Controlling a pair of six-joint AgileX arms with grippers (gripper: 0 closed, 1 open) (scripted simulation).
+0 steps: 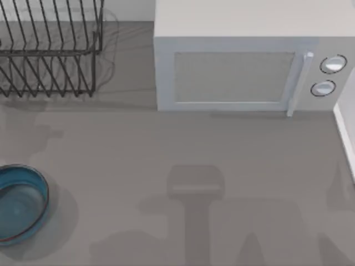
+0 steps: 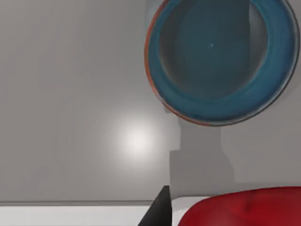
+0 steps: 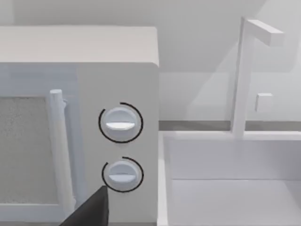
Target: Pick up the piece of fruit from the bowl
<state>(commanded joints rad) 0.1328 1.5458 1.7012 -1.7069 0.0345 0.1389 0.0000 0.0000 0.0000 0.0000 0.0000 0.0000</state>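
Observation:
The blue bowl (image 1: 40, 191) sits at the table's left edge, its teal inside bare. In the left wrist view the bowl (image 2: 188, 101) lies below and apart from the piece of fruit (image 2: 244, 209), a glossy red round shape close to the camera. My left gripper (image 2: 211, 217) is shut on the fruit, high above the table, with one dark finger (image 2: 159, 211) beside it. A dark part of my right gripper (image 3: 89, 209) points toward the microwave's knobs.
A white microwave (image 1: 233, 61) stands at the back centre-right, door shut. A black wire dish rack (image 1: 50, 50) fills the back left. A white sink (image 3: 230, 188) with a faucet (image 3: 244, 75) lies right of the microwave.

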